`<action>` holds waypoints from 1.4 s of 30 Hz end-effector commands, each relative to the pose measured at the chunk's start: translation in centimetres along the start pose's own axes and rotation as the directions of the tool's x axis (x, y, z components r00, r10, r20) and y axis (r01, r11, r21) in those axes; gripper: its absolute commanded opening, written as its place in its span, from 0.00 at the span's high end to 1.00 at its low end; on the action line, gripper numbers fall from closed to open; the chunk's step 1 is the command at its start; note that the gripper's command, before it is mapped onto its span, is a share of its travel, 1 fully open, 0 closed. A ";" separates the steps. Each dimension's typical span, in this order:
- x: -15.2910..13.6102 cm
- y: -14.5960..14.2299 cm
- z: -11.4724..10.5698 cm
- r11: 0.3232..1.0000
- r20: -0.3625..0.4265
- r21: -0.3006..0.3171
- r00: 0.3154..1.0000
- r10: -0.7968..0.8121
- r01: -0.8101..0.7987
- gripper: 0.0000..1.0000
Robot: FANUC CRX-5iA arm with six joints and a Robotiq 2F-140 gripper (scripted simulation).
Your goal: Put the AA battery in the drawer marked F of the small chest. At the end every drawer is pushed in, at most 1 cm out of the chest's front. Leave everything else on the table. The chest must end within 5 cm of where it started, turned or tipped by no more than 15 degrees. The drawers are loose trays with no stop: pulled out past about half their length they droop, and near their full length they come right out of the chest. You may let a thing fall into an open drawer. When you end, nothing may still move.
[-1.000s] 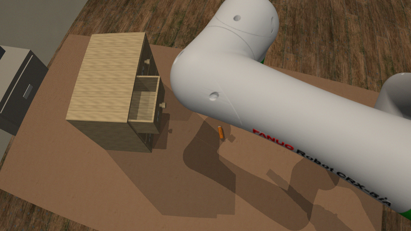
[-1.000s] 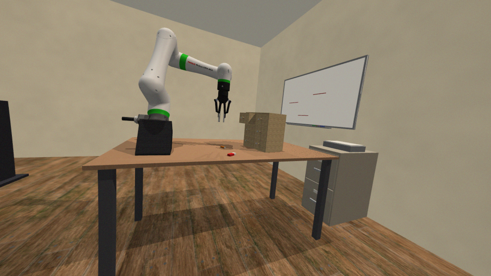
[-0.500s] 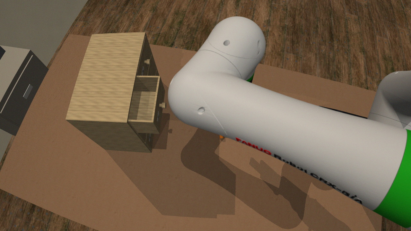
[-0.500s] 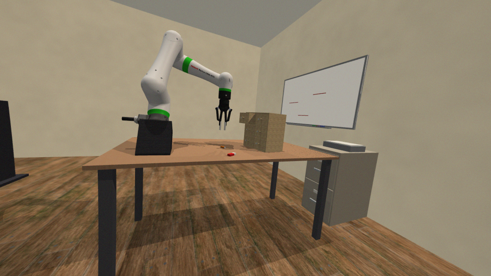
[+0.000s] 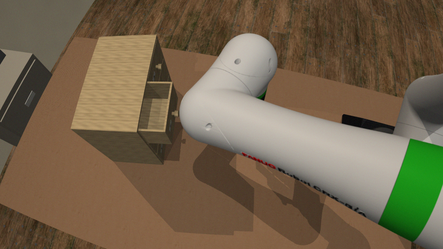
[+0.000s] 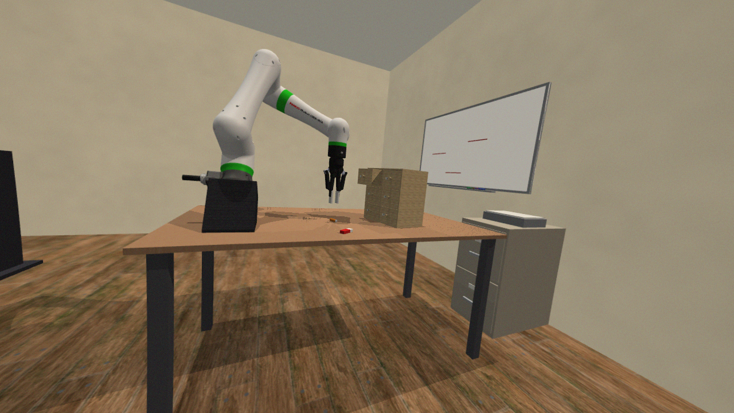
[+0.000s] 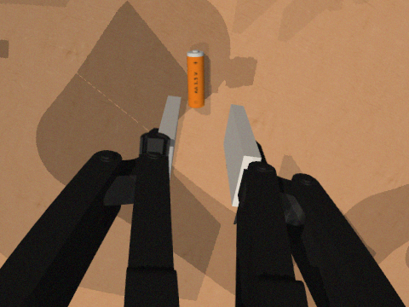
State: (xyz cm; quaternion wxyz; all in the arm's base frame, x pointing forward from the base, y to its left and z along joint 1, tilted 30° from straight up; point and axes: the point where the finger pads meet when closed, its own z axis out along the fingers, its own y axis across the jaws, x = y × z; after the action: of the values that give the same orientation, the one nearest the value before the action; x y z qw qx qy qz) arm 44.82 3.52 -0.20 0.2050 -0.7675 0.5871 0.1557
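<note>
The battery [image 7: 196, 78] lies flat on the table [image 6: 287, 233], below and just ahead of the gripper [image 7: 206, 136], whose fingers stand partly apart around nothing. It looks small, hard, smooth and round, likely to roll; a grip across its middle seems best. The red eraser [image 6: 346, 230] lies near. The chest [image 5: 114, 89] stands apart, one drawer [image 5: 154, 108] pulled out.

Even, fairly bright light from above; no glare anywhere. The arm [image 5: 278, 136] throws broad, hard-edged, overlapping shadows across the tabletop [image 5: 77, 192], and the pincer [image 7: 204, 119] casts its own darker patch there. All views are sharp; the exterior view stretches the room toward its edges
</note>
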 end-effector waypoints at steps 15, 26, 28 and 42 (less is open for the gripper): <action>0.1 -0.5 2.3 0.989 0.001 0.002 0.989 -0.150 0.150 0.80; 0.1 -0.5 2.5 0.987 0.001 0.002 0.987 -0.162 0.162 0.80; 0.1 -0.5 2.5 0.987 0.001 0.002 0.987 -0.162 0.162 0.80; 0.1 -0.5 2.5 0.987 0.001 0.002 0.987 -0.162 0.162 0.83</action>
State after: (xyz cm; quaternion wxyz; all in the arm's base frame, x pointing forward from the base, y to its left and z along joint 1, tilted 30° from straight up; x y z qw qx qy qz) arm 45.34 4.75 -2.34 0.2181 -0.8123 0.5229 0.1387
